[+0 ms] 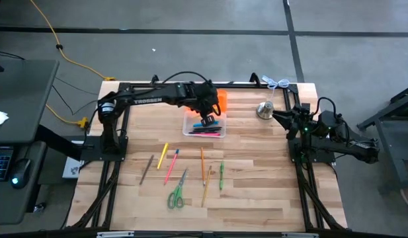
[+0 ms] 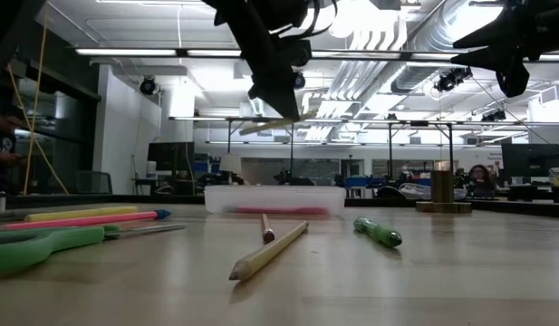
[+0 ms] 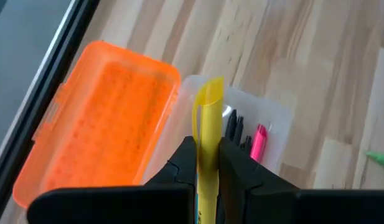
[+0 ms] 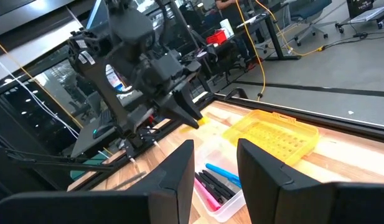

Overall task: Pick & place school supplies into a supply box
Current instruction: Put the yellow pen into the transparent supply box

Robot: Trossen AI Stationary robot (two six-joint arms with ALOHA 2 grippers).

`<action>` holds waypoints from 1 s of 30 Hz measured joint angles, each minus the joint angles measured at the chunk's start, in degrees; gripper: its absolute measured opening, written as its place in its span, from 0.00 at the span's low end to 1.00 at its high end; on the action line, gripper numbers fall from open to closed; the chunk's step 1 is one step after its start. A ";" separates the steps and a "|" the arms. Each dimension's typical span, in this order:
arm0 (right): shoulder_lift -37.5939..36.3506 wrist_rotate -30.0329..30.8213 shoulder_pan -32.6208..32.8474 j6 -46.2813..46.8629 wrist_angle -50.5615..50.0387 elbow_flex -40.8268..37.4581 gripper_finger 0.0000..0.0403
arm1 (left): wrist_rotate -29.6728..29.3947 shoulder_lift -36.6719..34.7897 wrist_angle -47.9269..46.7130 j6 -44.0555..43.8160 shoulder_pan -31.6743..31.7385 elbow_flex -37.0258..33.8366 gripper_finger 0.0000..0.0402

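Supply box (image 1: 204, 127) on pale wood-plank table (image 1: 270, 198), bright workshop behind.

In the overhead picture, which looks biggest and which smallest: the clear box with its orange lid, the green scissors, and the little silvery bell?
1. The supply box with its orange lid looks largest.
2. The green scissors look next.
3. The silvery bell looks smallest.

The camera looks straight down on all three, so nearness hardly distorts this.

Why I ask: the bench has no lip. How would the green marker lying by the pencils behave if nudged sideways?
The green marker looks round-bodied and lies flat on the bare wooden table, so a sideways nudge would probably roll it. It looks rigid, so it likely won't bend. Its smooth, glossy surface may slip in a loose pinch.
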 joint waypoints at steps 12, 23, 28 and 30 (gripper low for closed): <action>0.00 0.00 0.00 0.00 0.01 0.00 0.24 | -0.44 1.37 -0.09 4.01 -1.79 -0.02 0.17; 0.02 -0.02 0.00 0.00 0.00 0.00 0.24 | -0.42 1.37 0.45 5.72 -1.75 -0.02 0.17; 0.02 -0.02 0.01 0.00 0.00 0.00 0.24 | -0.40 2.10 1.12 5.98 -1.77 -0.02 0.17; 0.02 -0.04 0.01 0.00 0.02 0.00 0.24 | -0.15 3.28 0.87 5.95 -1.99 -0.04 0.17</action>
